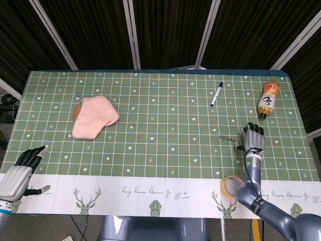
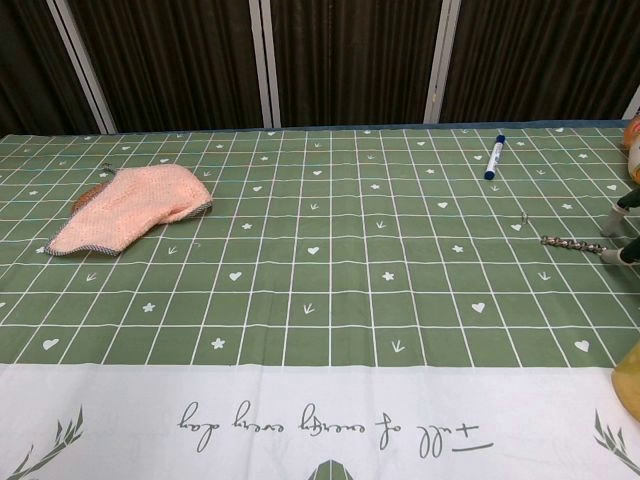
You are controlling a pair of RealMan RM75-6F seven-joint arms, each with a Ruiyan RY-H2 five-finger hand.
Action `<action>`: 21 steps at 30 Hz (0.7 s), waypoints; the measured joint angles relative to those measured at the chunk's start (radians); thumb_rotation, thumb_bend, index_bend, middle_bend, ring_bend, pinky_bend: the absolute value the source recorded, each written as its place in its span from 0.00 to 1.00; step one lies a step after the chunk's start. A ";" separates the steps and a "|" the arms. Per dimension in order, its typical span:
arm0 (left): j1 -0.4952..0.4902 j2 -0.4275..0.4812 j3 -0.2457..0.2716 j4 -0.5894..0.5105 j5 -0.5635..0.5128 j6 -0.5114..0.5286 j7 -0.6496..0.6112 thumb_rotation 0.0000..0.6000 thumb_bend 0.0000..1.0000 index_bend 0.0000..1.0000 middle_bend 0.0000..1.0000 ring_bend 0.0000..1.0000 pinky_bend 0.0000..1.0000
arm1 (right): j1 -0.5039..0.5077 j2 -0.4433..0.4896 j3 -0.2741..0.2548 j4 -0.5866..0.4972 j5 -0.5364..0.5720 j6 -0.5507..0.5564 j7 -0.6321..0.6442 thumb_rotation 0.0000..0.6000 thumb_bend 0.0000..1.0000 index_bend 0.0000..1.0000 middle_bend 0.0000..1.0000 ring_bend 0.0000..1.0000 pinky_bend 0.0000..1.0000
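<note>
While the right hand (image 1: 254, 142) is resting on the near right of the table (image 1: 165, 100), its fingers are still open around the near end of a thin metal drill bit (image 2: 570, 243) that is lying flat on the cloth. The bit does not look lifted yet, so the pick-up seems barely begun. The left hand (image 1: 22, 168) is hanging off the near left edge, fingers loosely apart, holding nothing.
</note>
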 measured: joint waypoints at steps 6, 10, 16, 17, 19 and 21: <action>0.000 0.002 0.000 -0.001 0.000 -0.001 -0.005 1.00 0.08 0.00 0.00 0.00 0.00 | -0.003 -0.007 -0.002 0.002 -0.014 0.007 0.009 1.00 0.23 0.47 0.13 0.00 0.00; 0.000 0.002 0.001 -0.001 -0.001 -0.003 -0.006 1.00 0.08 0.00 0.00 0.00 0.00 | -0.003 -0.010 0.000 0.007 -0.014 0.006 0.009 1.00 0.23 0.47 0.13 0.00 0.00; -0.001 0.002 0.000 -0.001 -0.002 -0.003 -0.005 1.00 0.08 0.00 0.00 0.00 0.00 | 0.001 -0.017 0.004 0.014 -0.018 0.005 0.011 1.00 0.23 0.48 0.14 0.00 0.00; -0.001 0.002 0.000 -0.001 -0.002 -0.003 -0.005 1.00 0.08 0.00 0.00 0.00 0.00 | 0.001 -0.018 0.004 0.015 -0.018 0.004 0.011 1.00 0.24 0.48 0.14 0.00 0.00; -0.001 0.002 0.000 -0.002 -0.002 -0.004 -0.005 1.00 0.08 0.00 0.00 0.00 0.00 | 0.001 -0.020 0.003 0.018 -0.019 0.003 0.011 1.00 0.24 0.48 0.14 0.00 0.00; -0.001 0.003 0.000 -0.001 -0.003 -0.004 -0.007 1.00 0.08 0.00 0.00 0.00 0.00 | 0.001 -0.023 0.001 0.024 -0.020 0.001 0.008 1.00 0.25 0.48 0.14 0.00 0.00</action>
